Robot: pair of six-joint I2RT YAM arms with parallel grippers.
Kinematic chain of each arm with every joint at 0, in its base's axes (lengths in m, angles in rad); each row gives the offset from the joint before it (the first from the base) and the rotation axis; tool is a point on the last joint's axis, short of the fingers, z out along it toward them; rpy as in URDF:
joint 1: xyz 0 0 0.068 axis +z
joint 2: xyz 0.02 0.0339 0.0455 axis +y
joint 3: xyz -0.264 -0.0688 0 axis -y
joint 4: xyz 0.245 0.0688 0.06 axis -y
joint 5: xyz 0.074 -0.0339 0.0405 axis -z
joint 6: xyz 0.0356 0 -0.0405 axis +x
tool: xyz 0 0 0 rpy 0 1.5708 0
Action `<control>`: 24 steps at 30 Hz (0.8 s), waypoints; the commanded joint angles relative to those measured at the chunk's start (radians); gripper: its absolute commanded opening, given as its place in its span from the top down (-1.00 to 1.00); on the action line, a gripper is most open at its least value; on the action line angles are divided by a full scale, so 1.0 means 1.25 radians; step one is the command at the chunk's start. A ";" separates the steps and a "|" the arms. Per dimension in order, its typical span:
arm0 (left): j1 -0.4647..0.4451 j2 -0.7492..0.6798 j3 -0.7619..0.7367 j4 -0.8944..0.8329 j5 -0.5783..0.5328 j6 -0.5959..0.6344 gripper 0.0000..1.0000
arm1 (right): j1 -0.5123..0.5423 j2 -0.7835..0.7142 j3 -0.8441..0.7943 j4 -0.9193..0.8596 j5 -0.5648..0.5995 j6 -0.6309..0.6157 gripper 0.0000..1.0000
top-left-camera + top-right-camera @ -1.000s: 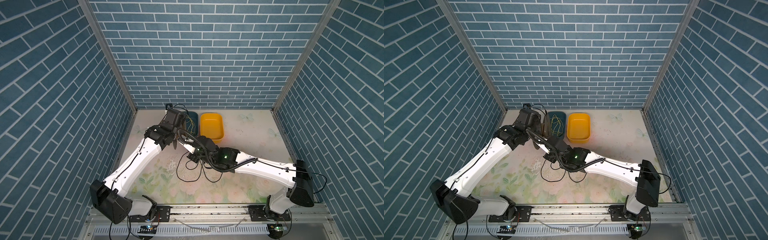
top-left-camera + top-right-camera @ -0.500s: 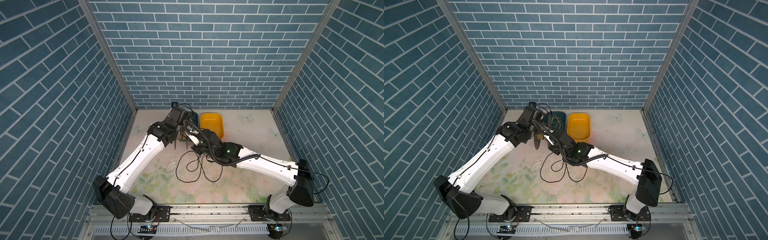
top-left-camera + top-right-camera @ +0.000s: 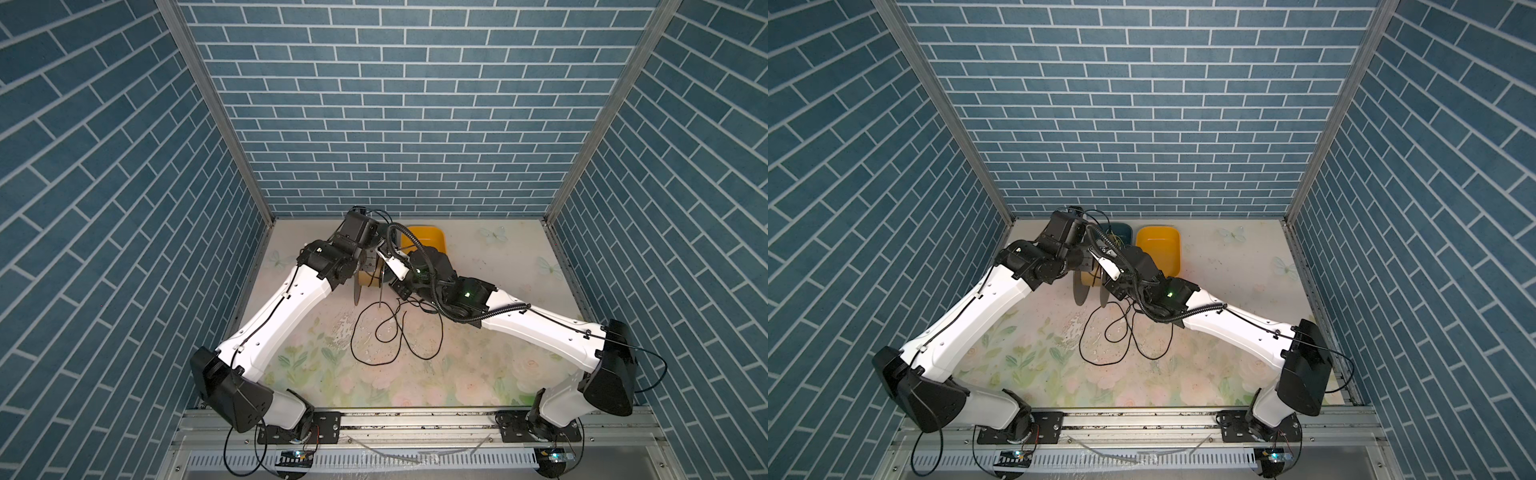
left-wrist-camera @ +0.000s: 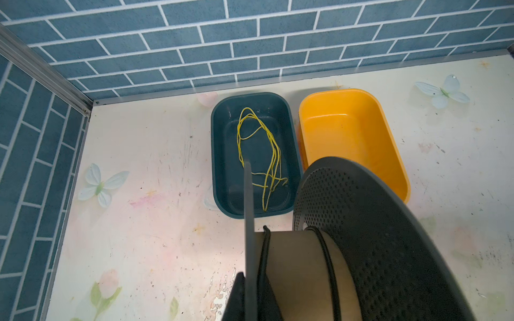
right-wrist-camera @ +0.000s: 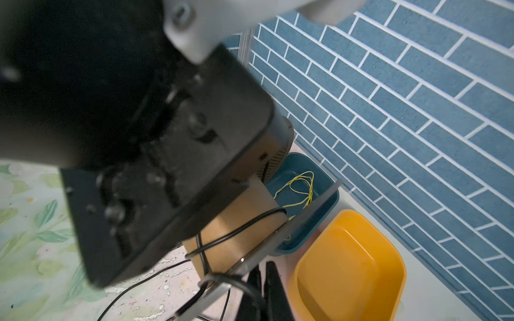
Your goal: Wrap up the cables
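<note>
The cables are one thin black cord. Two turns of it (image 4: pixel 328 264) lie round the brown core of a spool (image 4: pixel 294 272) with dark flanges. The rest lies in loose loops on the table in both top views (image 3: pixel 390 332) (image 3: pixel 1121 332). My left gripper (image 4: pixel 250 278) is shut on one thin flange and holds the spool (image 3: pixel 368 276) above the table, near the back left. My right gripper (image 5: pixel 264 266) is shut on the cord (image 5: pixel 242 282) right beside the other flange (image 5: pixel 278 236). In the top views the two wrists nearly touch.
A dark blue bin (image 4: pixel 222 166) with a thin yellow-green wire (image 4: pixel 267 155) stands against the back wall. A yellow bin (image 4: pixel 389 139) (image 3: pixel 432 241) stands next to it. Both bins are just behind the spool. Blue brick walls close in three sides.
My right gripper has moved toward the back wall with the cord, from in front of the spool to beside it. The left arm has carried the spool slightly to the right.
</note>
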 commanded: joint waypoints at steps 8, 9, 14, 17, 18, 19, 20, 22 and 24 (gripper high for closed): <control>-0.002 -0.028 0.041 -0.135 0.075 0.122 1.00 | -0.108 -0.007 0.044 -0.019 0.035 0.091 1.00; -0.002 -0.027 0.045 -0.138 0.087 0.126 1.00 | -0.115 -0.006 0.043 -0.020 0.028 0.096 1.00; -0.002 -0.027 0.058 -0.156 0.103 0.130 1.00 | -0.135 -0.012 0.033 -0.016 -0.020 0.111 0.92; -0.002 -0.026 0.061 -0.160 0.120 0.132 1.00 | -0.139 -0.021 0.024 -0.011 -0.046 0.108 0.90; -0.002 -0.024 0.062 -0.162 0.126 0.131 1.00 | -0.139 -0.026 0.021 -0.007 -0.055 0.111 0.90; -0.002 -0.022 0.067 -0.165 0.131 0.129 1.00 | -0.139 -0.032 0.018 -0.007 -0.062 0.113 0.89; -0.002 -0.020 0.069 -0.168 0.131 0.127 1.00 | -0.138 -0.035 0.015 -0.005 -0.066 0.119 0.88; -0.002 -0.018 0.074 -0.168 0.135 0.122 1.00 | -0.139 -0.047 0.001 0.007 -0.075 0.127 0.83; -0.002 -0.017 0.077 -0.162 0.152 0.119 1.00 | -0.138 -0.052 -0.011 0.022 -0.076 0.131 0.78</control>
